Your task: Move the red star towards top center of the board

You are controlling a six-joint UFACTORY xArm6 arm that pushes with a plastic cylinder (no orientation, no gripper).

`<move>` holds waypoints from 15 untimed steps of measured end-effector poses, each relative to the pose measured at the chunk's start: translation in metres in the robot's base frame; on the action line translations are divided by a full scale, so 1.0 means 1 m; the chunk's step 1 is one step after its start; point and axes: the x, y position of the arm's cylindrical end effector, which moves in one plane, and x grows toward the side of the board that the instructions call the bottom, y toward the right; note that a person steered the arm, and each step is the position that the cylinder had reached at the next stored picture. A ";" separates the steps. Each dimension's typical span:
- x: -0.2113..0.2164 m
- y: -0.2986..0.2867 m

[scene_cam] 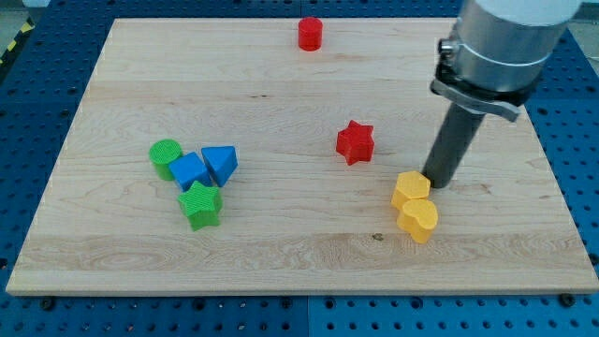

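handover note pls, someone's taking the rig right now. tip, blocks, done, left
Tip: my tip is on the board, at the upper right edge of the upper yellow block, right of and below the red star, apart from it.
Blocks: red star sits right of centre, mid board. Red cylinder is already near top centre. Second yellow block touches the first from below. Green cylinder, blue cube, blue triangle and green star cluster at the view's left.
Done: nothing visible; star is far from top centre.
Left: get below the star, push it up and slightly left.
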 end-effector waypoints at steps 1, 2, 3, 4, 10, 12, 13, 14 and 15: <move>0.000 -0.041; -0.014 -0.047; -0.029 -0.056; -0.029 -0.073; -0.098 -0.078; -0.109 -0.069; -0.127 -0.077; -0.139 -0.094; -0.164 -0.102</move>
